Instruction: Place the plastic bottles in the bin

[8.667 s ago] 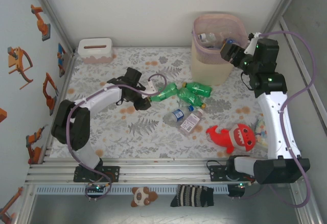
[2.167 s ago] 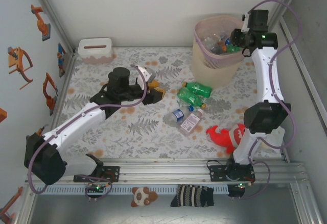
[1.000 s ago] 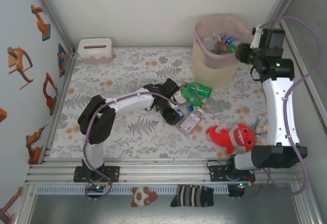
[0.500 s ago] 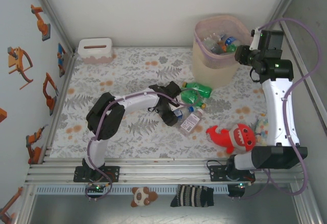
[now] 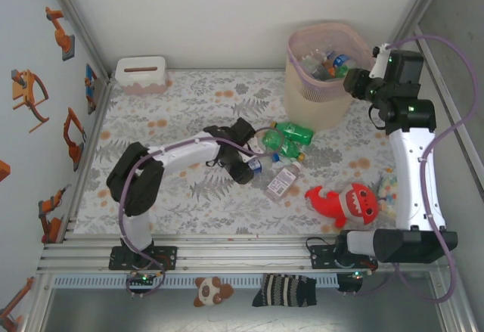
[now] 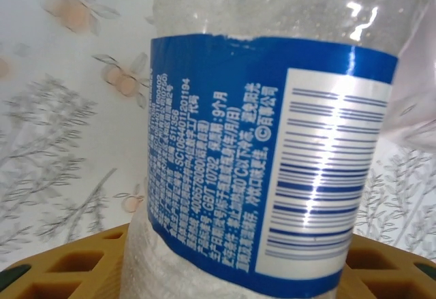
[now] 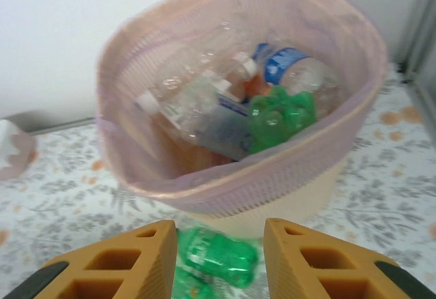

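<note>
1. Top external view: I am seeing the bin (image 5: 318, 105) standing at the far right of the table (image 5: 174, 120).
2. It is holding several clear bottles (image 7: 184, 101), a blue-wrapped bottle (image 7: 289, 64) and a green bottle (image 7: 279, 115).
3. My right gripper (image 7: 221, 258) is hovering just outside the bin's rim, fingers partly apart and gripping nothing.
4. My left gripper (image 5: 243, 167) is holding a blue-labelled bottle (image 6: 259, 156) mid-table, with fingers pressing both sides.
5. Two green table bottles (image 5: 293, 130) and a pink-labelled bottle (image 5: 282, 182) are lying nearby, before the bin.
</note>
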